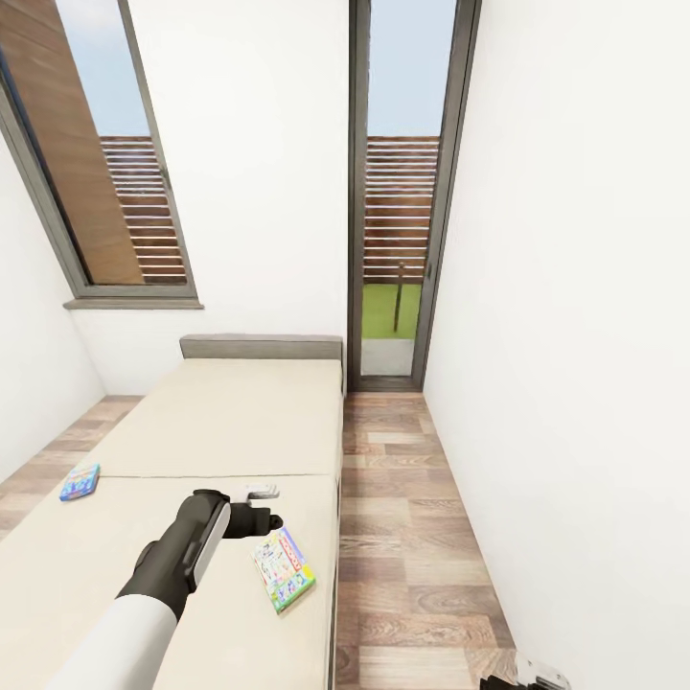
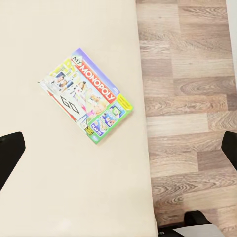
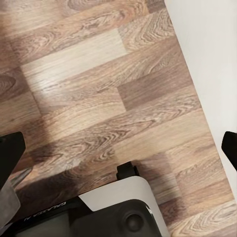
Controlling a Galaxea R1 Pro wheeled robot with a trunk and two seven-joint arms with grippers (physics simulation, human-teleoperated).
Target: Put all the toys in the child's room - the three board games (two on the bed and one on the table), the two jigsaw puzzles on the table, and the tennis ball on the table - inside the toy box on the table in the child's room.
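From my seat at the controls, reading across from the left, I see a small blue board game lying flat on the beige mattress of the bed, close to its left edge, its print too small to read. Next comes my left arm, reaching out over the mattress with the left gripper hovering above the bedding — the left wrist view shows its two dark fingertips set wide apart at the picture's edges, holding nothing. Just right of that gripper, near the bed's right edge, lies the green-and-white board game, flat and slightly skewed; in the left wrist view its lid reads "MY MONOPOLY" on a red band, with a small "PLAY IT!" tag near one green corner, and it sits just inside the mattress edge, apart from both fingertips. Beyond the bed stands a grey headboard, with a window on the far wall, to the left. Right of the bed runs a wood-plank floor up to a tall glass door showing slatted fencing and grass. At the bottom right corner the right gripper hangs low over the floor beside the white wall — its dark fingertips stand wide apart in the right wrist view, empty.
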